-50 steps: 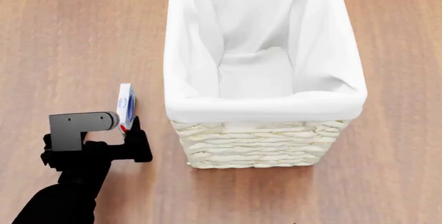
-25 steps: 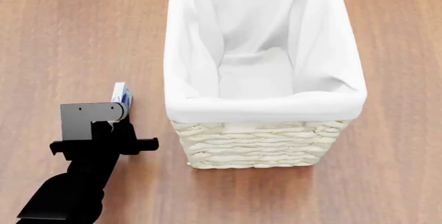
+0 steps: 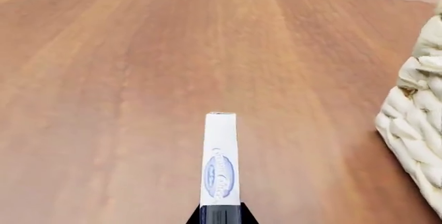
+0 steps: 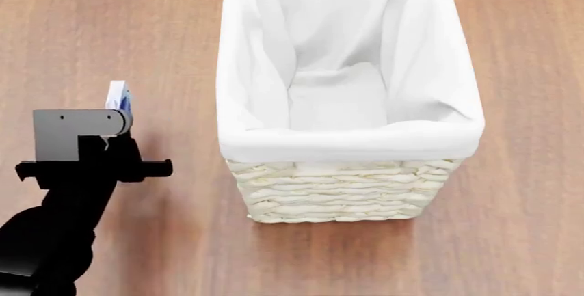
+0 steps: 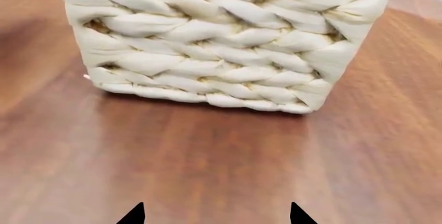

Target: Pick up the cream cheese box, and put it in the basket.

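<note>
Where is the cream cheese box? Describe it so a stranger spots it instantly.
Start at the big wicker basket with the white liner. Look to its left: the left pincer holds the cream cheese box edge-up, a thin white box with a blue oval logo.

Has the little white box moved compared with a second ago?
Yes. In the head view the cream cheese box, held by the left gripper, has shifted left, away from the basket, and looks raised.

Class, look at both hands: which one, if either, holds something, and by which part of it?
The left hand holds the cream cheese box on edge by one narrow end; the rest sticks out beyond the fingertips. The right hand is open and holds nothing.
</note>
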{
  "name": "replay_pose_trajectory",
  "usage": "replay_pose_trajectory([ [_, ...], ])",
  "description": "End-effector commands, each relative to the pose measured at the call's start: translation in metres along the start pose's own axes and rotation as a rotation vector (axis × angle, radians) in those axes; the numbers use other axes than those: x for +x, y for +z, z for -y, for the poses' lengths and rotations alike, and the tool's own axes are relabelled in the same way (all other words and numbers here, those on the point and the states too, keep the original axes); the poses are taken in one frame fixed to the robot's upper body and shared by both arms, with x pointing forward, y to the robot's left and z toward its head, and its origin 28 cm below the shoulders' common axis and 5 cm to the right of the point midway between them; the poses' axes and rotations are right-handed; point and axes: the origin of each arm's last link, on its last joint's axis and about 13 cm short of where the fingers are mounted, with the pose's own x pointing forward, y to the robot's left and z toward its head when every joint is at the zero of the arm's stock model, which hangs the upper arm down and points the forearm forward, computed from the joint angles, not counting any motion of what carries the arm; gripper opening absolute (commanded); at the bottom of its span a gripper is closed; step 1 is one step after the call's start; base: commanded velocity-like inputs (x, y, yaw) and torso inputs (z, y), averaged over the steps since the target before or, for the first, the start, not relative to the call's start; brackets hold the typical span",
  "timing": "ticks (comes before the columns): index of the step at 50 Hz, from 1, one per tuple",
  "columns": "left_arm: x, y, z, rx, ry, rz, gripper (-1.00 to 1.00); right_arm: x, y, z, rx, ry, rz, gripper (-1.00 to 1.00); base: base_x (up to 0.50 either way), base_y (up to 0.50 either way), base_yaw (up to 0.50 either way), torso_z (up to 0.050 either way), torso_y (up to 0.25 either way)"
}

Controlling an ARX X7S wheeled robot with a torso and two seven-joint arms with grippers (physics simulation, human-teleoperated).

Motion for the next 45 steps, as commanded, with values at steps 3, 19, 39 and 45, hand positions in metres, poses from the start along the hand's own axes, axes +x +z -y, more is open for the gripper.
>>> replay_pose_trajectory([
  [3, -0.024, 0.055, -0.013, 0.165, -0.004, 0.068, -1.0, -0.002, 0.004, 0.002, 0.007, -0.003, 0.01, 1.0, 0.0, 0.0, 0.0, 0.0, 0.0],
  [19, -0.043, 0.137, -0.017, 0.348, -0.179, 0.058, -1.0, -0.003, 0.004, 0.0, 0.003, 0.003, 0.013, 1.0, 0.0, 0.0, 0.0, 0.0, 0.0],
  [39, -0.071, 0.223, -0.001, 0.445, -0.367, 0.069, -1.0, -0.004, 0.002, -0.002, 0.004, 0.012, 0.01, 1.0, 0.0, 0.0, 0.0, 0.0, 0.0],
  [45, -0.078, 0.248, 0.008, 0.487, -0.399, 0.072, -1.0, -0.004, 0.002, -0.002, 0.006, 0.013, 0.01, 1.0, 0.0, 0.0, 0.0, 0.0, 0.0],
])
